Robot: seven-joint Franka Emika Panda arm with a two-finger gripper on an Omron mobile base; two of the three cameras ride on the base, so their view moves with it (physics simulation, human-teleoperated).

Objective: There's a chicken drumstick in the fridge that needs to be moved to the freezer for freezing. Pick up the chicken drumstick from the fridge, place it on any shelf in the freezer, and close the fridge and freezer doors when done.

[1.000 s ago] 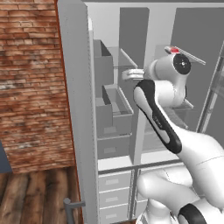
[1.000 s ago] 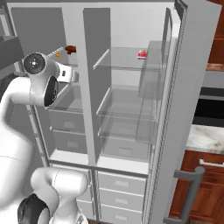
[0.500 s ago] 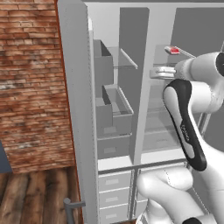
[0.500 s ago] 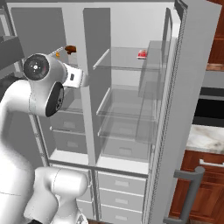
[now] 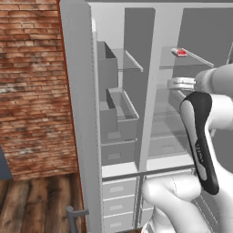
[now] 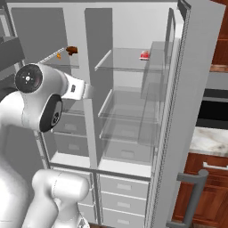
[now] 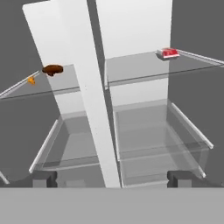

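Your tool (image 7: 111, 179) is hanging released, its tips spread wide and gripping nothing, facing the divider (image 7: 89, 96) between the two open compartments. Beyond it, up and left, the chicken drumstick (image 7: 53, 69) is lying on the freezer's (image 7: 65, 131) glass shelf (image 7: 48, 89). Up and right, a red-and-white item (image 7: 168, 53) is sitting on the fridge's (image 7: 175, 105) shelf.

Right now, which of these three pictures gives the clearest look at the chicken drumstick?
The hand view: the chicken drumstick lies in plain sight on a glass shelf in the narrower compartment, with a small orange bit beside it. The right base view shows the drumstick smaller, just above the robot's arm. In the left base view I cannot pick it out.
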